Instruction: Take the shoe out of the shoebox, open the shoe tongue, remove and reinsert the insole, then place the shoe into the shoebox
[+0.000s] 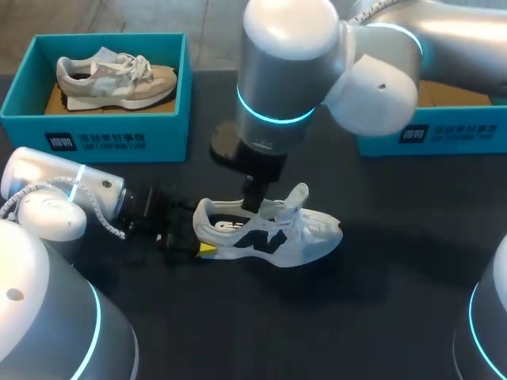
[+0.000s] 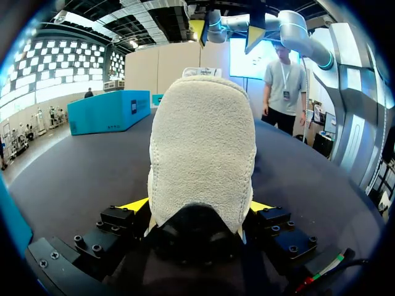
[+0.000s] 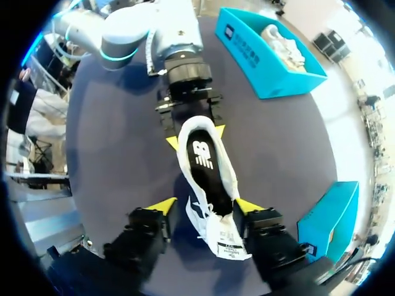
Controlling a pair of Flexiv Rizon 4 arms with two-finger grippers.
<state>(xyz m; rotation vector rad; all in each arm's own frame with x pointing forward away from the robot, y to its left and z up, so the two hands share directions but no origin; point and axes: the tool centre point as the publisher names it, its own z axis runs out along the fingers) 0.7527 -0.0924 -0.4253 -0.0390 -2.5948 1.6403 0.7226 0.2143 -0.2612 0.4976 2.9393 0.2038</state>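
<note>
A white shoe (image 1: 305, 233) with a dark logo lies on its sole mid-table. My left gripper (image 1: 194, 241) holds its heel (image 2: 202, 154), one yellow tip pressed against each side. The right wrist view looks down into the shoe, where the dark insole (image 3: 203, 157) lies inside. My right gripper (image 3: 205, 205) hangs over the shoe's middle, open, and its fingers are on the heel side of the raised white tongue (image 3: 227, 240). In the head view my right gripper (image 1: 255, 204) dips to the shoe's opening. The blue shoebox (image 1: 95, 131) stands at the far left.
A beige shoe (image 1: 111, 79) lies in the far-left blue shoebox. A second blue box (image 1: 444, 134) stands at the far right, behind my right arm. Dark bare table surrounds the white shoe in front and to the right.
</note>
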